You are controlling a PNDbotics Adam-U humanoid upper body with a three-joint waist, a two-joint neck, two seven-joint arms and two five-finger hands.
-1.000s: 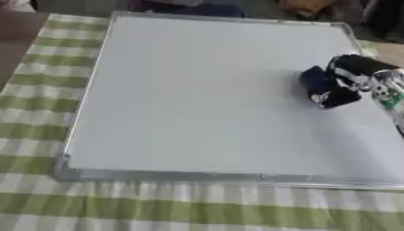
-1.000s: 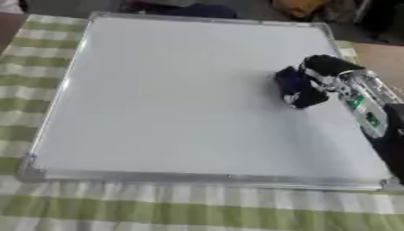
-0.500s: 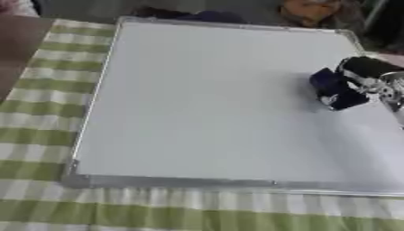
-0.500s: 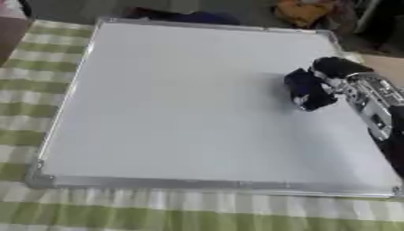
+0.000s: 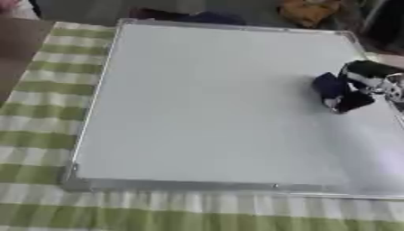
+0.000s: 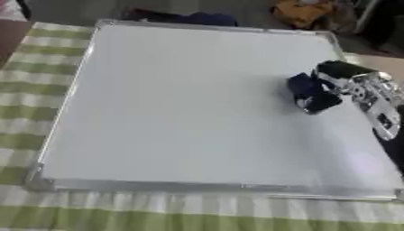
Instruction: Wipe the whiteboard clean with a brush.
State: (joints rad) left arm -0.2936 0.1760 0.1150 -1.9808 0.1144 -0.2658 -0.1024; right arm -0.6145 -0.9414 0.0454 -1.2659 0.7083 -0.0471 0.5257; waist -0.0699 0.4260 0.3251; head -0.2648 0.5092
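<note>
Right hand curls around the dark brush, pressing it flat on the whiteboard near the table's right edge, positioned for wiping.

I see a white whiteboard with a silver metal edge, a green and white checked cloth, a dark blue brush, and my black and silver right hand.
</note>
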